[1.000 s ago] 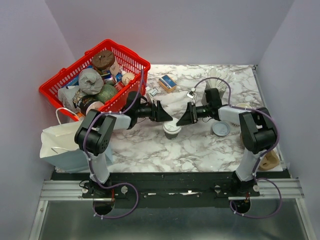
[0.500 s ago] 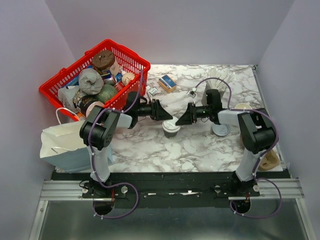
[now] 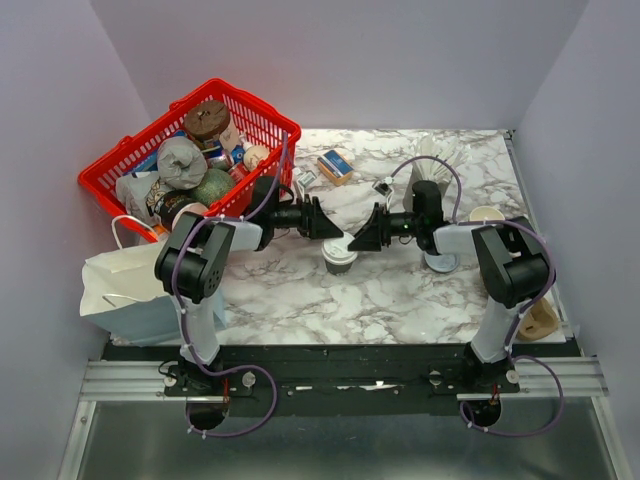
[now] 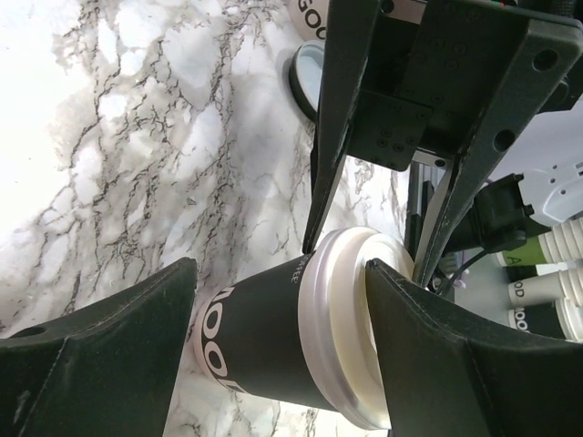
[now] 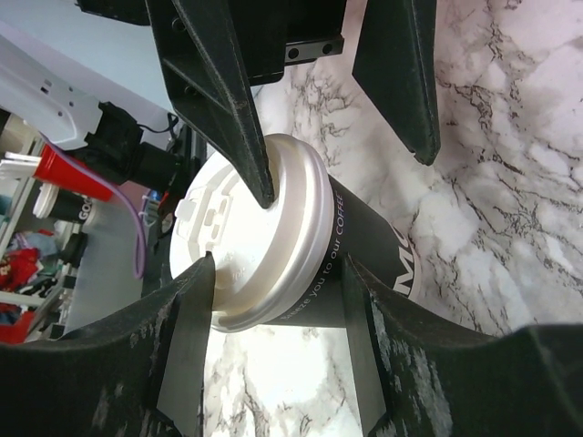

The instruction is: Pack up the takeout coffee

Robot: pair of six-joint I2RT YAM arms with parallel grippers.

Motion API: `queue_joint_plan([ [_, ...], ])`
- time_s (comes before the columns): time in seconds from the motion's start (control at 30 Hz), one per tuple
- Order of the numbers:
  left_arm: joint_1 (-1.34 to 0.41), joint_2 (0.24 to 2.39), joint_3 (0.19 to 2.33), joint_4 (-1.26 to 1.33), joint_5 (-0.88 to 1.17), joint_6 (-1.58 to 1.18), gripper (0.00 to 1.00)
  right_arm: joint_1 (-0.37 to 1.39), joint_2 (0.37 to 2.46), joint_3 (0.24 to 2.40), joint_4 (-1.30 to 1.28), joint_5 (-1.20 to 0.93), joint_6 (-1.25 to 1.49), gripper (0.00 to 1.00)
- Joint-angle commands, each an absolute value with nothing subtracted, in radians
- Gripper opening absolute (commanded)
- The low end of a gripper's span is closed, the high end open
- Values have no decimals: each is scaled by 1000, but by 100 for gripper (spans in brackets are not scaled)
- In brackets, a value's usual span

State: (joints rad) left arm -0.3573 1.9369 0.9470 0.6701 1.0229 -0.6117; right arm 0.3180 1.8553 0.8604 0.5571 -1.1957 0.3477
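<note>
The takeout coffee [image 3: 340, 256], a dark cup with a white lid, stands upright on the marble table between both arms. My left gripper [image 3: 337, 233] reaches it from the left and my right gripper [image 3: 353, 243] from the right. In the left wrist view the takeout coffee [image 4: 264, 337] sits between the open fingers of the left gripper [image 4: 281, 273], one fingertip [image 4: 383, 282] touching the lid's top. In the right wrist view the right gripper [image 5: 279, 264] stands open around the lid [image 5: 264, 246]. One fingertip [image 5: 202, 273] rests on the lid and the other lies beside the cup's body.
A red basket [image 3: 95, 181] full of goods stands at the back left, with a white paper bag [image 3: 120, 285] in front of it. A loose lid disc [image 3: 441, 258] and a cream cup [image 3: 487, 214] lie to the right. A small box [image 3: 335, 166] lies behind.
Both grippers and the cup have shifted slightly to the left and towards the back. The right gripper's jaws have narrowed a little around the lid.
</note>
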Motion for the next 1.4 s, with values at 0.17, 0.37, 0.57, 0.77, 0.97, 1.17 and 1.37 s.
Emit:
queue_joint_plan([
  [0.17,-356,1867,1020,376,940,-385,84,354,1933,862,476,-1049,233,63],
  [0.37,-347,1789,1006,362,945,-408,87,354,1956,900,411,-1037,233,63],
  [0.57,-351,1700,936,354,922,-305,93,354,1957,920,385,-1028,236,63],
  [0.77,-370,1667,878,342,911,-207,99,354,1968,931,370,-1026,238,63],
  [0.97,-417,1661,867,339,893,-172,99,354,1970,939,357,-1025,236,63],
  [1.17,-442,1657,865,348,897,-173,99,356,1976,942,350,-1022,235,63],
  [1.37,-451,1657,876,324,914,-172,99,354,1974,948,344,-1019,236,63],
])
